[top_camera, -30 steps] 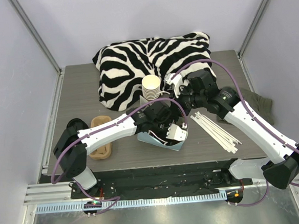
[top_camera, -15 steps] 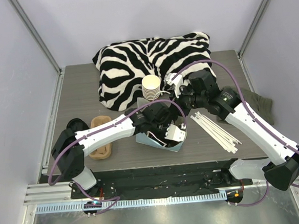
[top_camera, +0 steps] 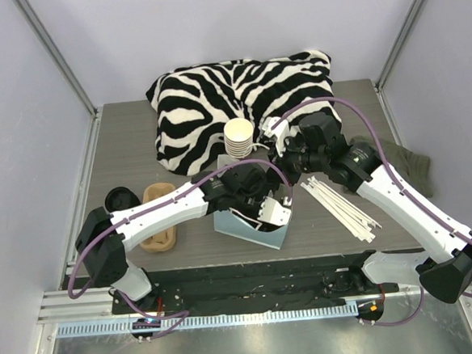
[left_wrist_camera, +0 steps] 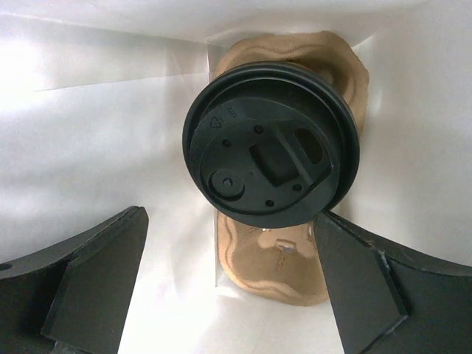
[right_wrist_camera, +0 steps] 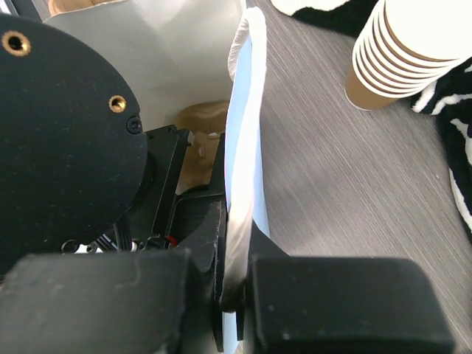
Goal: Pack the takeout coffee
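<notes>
The takeout coffee (left_wrist_camera: 271,144), a cup seen from above by its round black lid, stands in a tan pulp carrier (left_wrist_camera: 295,276) at the bottom of a white paper bag (top_camera: 252,231). My left gripper (left_wrist_camera: 225,295) reaches down into the bag and is open, its dark fingers (left_wrist_camera: 96,284) wide on either side of the cup and apart from it. My right gripper (right_wrist_camera: 237,243) is shut on the bag's white rim (right_wrist_camera: 247,110), holding the mouth up. In the top view the left wrist (top_camera: 253,193) hides the cup.
A stack of lidless tan cups (top_camera: 238,138) stands just behind the bag, against a zebra-striped cloth (top_camera: 230,96). White stir sticks (top_camera: 339,206) lie to the right, with a dark green cloth (top_camera: 405,165) beyond them. A second pulp carrier (top_camera: 159,231) and a loose black lid (top_camera: 122,197) lie left.
The left jaws have spread wider off the cup. The bag has shifted a little to the left and stands squarer. The right gripper keeps its hold on the rim.
</notes>
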Controlling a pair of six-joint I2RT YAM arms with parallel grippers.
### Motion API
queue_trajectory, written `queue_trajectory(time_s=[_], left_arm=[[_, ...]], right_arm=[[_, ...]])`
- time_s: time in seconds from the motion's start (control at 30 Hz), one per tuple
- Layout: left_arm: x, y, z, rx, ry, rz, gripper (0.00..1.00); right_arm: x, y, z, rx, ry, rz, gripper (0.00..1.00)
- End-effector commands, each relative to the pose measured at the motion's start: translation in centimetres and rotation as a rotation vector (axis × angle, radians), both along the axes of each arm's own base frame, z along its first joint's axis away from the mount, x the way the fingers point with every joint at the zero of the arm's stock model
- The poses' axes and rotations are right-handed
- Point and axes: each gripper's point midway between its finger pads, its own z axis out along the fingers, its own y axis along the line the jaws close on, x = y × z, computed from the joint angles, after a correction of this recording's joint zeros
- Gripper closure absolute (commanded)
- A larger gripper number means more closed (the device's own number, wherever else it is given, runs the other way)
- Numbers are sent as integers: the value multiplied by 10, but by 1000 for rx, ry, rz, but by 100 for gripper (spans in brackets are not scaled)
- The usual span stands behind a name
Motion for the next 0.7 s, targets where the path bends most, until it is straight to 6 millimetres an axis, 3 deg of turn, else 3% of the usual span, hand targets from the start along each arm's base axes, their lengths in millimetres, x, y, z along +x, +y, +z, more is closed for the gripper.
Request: queue_trajectory(time_s=[0.0, 0.33, 0.67], left_arm=[[-2, -1, 23, -57, -51, -30, 0], [-5, 3, 21, -62, -58, -37, 0], [3, -3, 44, -139, -112, -2, 0]], right_arm=[[10, -11, -3, -42, -46, -60, 99], [19, -10, 10, -13, -73, -111, 99], [15, -11, 2, -23, -93, -73, 99]])
